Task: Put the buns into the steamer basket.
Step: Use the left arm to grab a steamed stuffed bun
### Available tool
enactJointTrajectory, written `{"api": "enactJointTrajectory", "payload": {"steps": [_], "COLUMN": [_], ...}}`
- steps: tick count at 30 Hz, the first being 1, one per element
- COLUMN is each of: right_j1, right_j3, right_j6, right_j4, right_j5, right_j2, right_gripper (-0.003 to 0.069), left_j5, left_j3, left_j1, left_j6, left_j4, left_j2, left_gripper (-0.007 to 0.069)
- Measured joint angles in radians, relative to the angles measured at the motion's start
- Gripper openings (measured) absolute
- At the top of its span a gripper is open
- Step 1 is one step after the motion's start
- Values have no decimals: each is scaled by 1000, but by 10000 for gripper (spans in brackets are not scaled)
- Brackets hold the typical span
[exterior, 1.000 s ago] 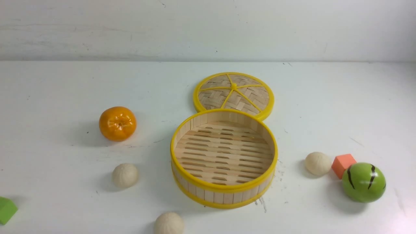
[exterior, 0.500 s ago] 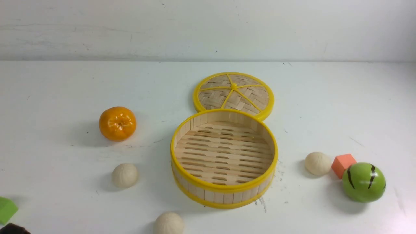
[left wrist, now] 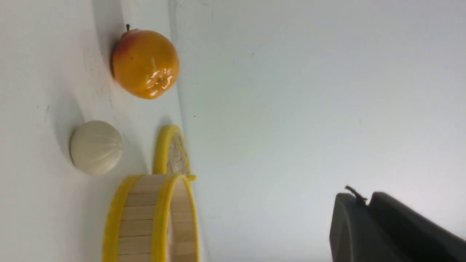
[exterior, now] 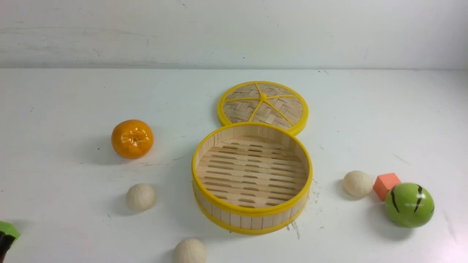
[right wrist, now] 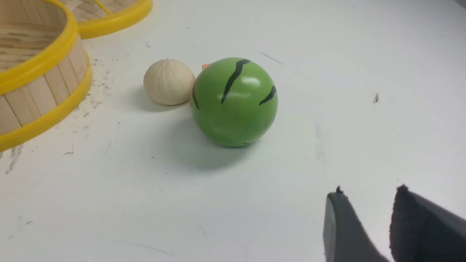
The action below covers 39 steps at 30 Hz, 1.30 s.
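Note:
The steamer basket (exterior: 252,211) stands empty at the table's middle; it also shows in the left wrist view (left wrist: 156,218) and right wrist view (right wrist: 43,62). Three buns lie on the table around it: one to its left (exterior: 140,197) (left wrist: 96,147), one at the front edge (exterior: 189,251), one to its right (exterior: 357,183) (right wrist: 169,82). My left gripper (left wrist: 364,198) is shut and empty; a dark part of it shows at the front view's bottom left corner (exterior: 4,244). My right gripper (right wrist: 369,191) is slightly open and empty, short of the green ball, and out of the front view.
The woven lid (exterior: 263,106) lies flat behind the basket. An orange (exterior: 132,138) sits far left. A green striped ball (exterior: 408,205) and an orange-red cube (exterior: 386,185) crowd the right bun. A green block (exterior: 8,228) is at the left edge.
A dark part of my left gripper has come into the front view's bottom left corner and now covers part of the green block. The buns, basket and other things have not moved.

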Motion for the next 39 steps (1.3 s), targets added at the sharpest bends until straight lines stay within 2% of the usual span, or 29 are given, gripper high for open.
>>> {"api": "enactJointTrajectory", "payload": {"steps": [2,3,4,5,7,9,15,17,18,20,22,23,28,31,34,35,36,39], "right_j1": [0,0,0,0,0,0,0,0,0,0,0,0,0,0,0,0,0,0], "right_j3": [0,0,0,0,0,0,0,0,0,0,0,0,0,0,0,0,0,0], "right_j6": [0,0,0,0,0,0,0,0,0,0,0,0,0,0,0,0,0,0], "right_j4": [0,0,0,0,0,0,0,0,0,0,0,0,0,0,0,0,0,0], "right_j5": [0,0,0,0,0,0,0,0,0,0,0,0,0,0,0,0,0,0], "right_j2": [0,0,0,0,0,0,0,0,0,0,0,0,0,0,0,0,0,0], "right_gripper": [214,216,216,219,222,224,234,237,237,237,237,237,237,237,237,237,237,239], "left_j5": [62,109,127,202,307,397,710,771,776,840,857,891,920,918,903,901,886,847], "left_j3": [-73,-132,-154,-245,-366,-453,-793,-876,-876,-975,-1004,-1054,-1168,-1212,-1259,-1260,-1265,-1265], "left_j1": [0,0,0,0,0,0,-3,-24,-28,-105,-130,-186,-280,-293,-299,-299,-299,-299], "left_j6": [140,249,263,365,439,460,463,463,463,445,429,381,211,177,163,163,161,159], "left_j4": [58,102,110,183,297,401,766,878,888,1027,1058,1127,1235,1247,1247,1247,1245,1238], "left_j2": [0,9,16,62,177,265,654,768,768,928,982,1082,1329,1435,1587,1594,1641,1713], "left_gripper": [42,22,13,-14,-14,-14,-14,-14,-14,-14,-14,-14,-11,29,190,202,289,454]}}
